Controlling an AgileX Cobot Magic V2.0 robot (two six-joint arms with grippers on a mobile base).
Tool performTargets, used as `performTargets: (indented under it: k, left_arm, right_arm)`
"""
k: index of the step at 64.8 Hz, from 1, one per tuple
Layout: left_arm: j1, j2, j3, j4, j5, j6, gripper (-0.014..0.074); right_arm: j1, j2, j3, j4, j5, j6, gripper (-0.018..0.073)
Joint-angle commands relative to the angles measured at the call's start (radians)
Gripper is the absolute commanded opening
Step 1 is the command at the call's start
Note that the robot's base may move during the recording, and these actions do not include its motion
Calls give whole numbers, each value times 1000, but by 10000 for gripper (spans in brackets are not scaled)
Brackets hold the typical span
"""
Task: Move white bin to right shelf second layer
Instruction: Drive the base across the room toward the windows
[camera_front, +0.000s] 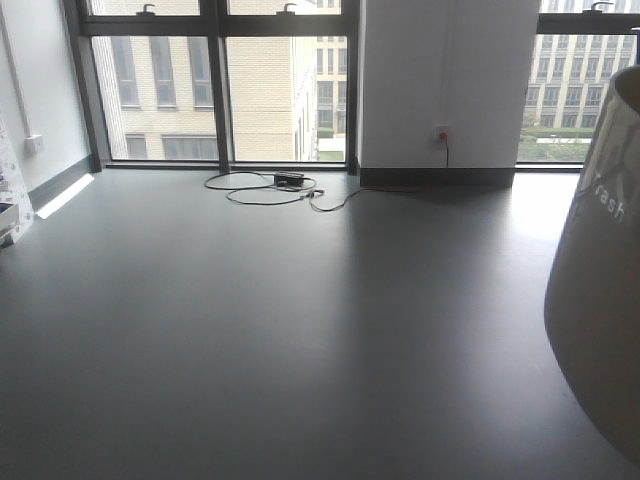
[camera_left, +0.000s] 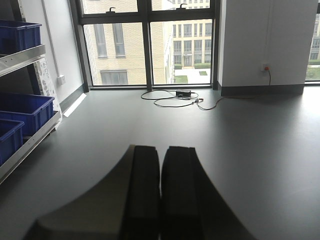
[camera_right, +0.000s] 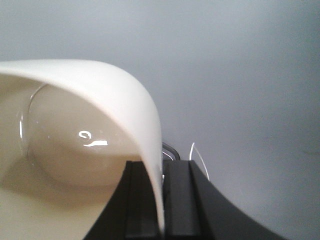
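The white bin (camera_front: 600, 290) fills the right edge of the front view, held off the floor, with part of its white "Trash" lettering showing. In the right wrist view I look into the white bin (camera_right: 75, 150); my right gripper (camera_right: 161, 200) is shut on its rim wall, one finger inside and one outside. My left gripper (camera_left: 161, 190) hangs over bare floor, its two dark fingers pressed together with nothing between them. The right shelf second layer is out of view.
Grey floor (camera_front: 250, 320) stretches to tall windows (camera_front: 220, 80) and a white pillar (camera_front: 450, 80). A black cable and adapter (camera_front: 285, 185) lie by the wall. A rack with blue crates (camera_left: 20, 110) stands at the left.
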Motion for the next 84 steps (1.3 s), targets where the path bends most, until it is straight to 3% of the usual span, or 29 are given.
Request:
performTargets:
  k: [1, 84]
  left_arm:
    - [0, -15, 37, -6, -84, -3, 85]
    - [0, -15, 37, -6, -84, -3, 85]
  right_arm:
    - [-7, -5, -29, -10, -40, -2, 69]
    - [-7, -5, -29, -14, -39, -2, 69]
